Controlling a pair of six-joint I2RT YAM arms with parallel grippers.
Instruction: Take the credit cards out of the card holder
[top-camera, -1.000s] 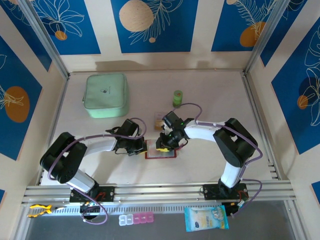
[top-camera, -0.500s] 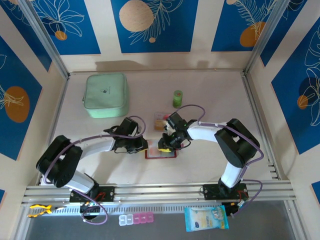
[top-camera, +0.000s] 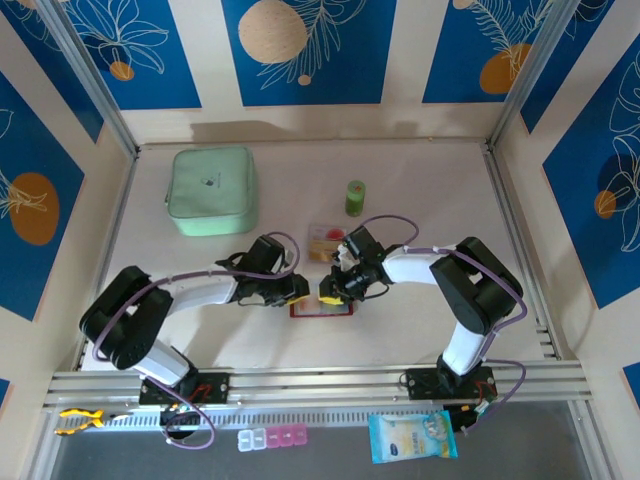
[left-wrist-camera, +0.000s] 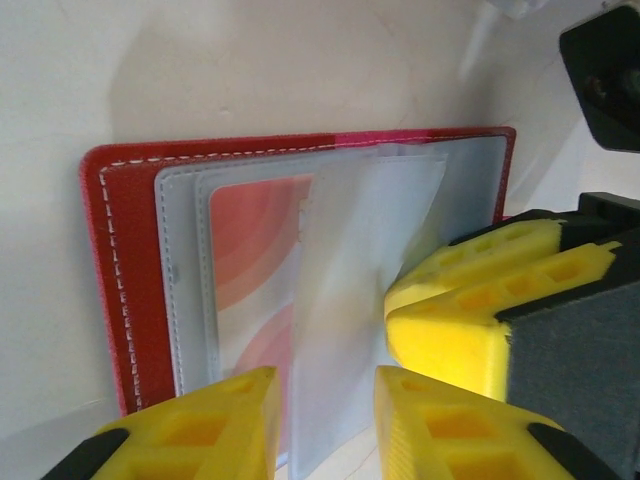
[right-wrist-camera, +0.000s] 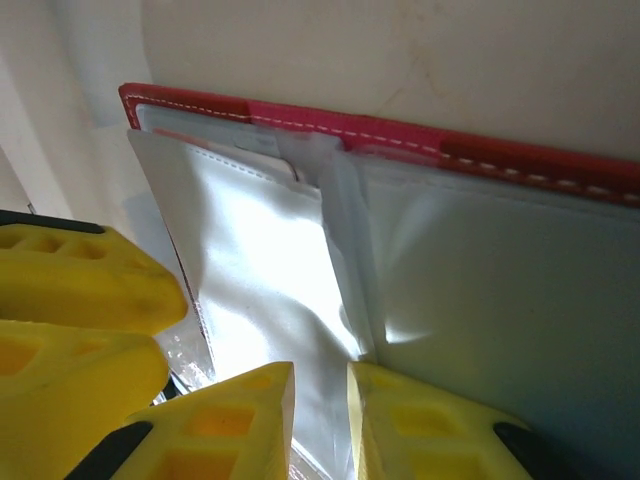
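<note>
The red card holder (top-camera: 322, 308) lies open on the table between both grippers. In the left wrist view its clear pockets (left-wrist-camera: 190, 300) show a credit card (left-wrist-camera: 255, 260) with orange-red markings still inside. A loose clear leaf (left-wrist-camera: 350, 330) stands up between the fingers of my left gripper (left-wrist-camera: 325, 385), whose jaws are apart. My right gripper (right-wrist-camera: 320, 375) has its jaws nearly together, at a clear pocket leaf (right-wrist-camera: 260, 270) by the fold. From above, the left gripper (top-camera: 297, 290) and right gripper (top-camera: 330, 292) almost touch. Another credit card (top-camera: 322, 241) lies on the table behind them.
A mint-green pouch (top-camera: 211, 190) lies at the back left and a small green bottle (top-camera: 355, 197) stands behind the loose card. Below the table's front rail lie a pill box (top-camera: 273, 437) and a wipes packet (top-camera: 412, 436). Walls close in on three sides.
My left gripper has slid right onto the card holder and its jaws have parted. The right gripper has shifted slightly right, still over the holder.
</note>
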